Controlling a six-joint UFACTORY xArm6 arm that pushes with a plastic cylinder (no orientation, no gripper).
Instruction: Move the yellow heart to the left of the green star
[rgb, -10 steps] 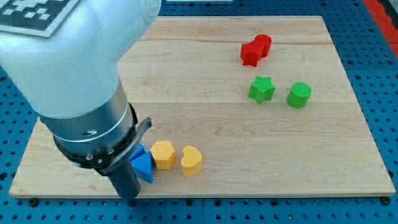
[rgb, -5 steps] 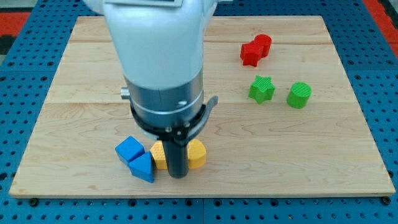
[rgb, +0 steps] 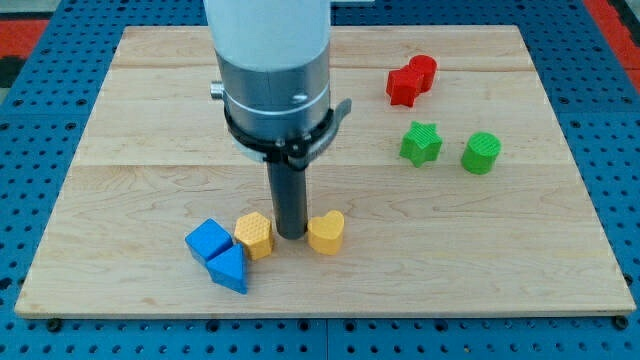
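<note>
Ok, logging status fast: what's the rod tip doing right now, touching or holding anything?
My tip: no gripper, holds nothing; it sits between the yellow hexagonal block and the yellow heart block, close to both.

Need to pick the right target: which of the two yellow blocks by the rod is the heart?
The yellow heart is the one on the view's right of my tip; the yellow hexagon sits on its left, beside the blue blocks.

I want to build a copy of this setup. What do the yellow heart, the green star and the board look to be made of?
The yellow heart and green star look like matte plastic, possibly 3D-printed: solid colour, with fine ridges on top. The board looks like pale wood with a smooth finish: grain lines and plank seams run across it. My tip sits just to the view's left of the heart.
</note>
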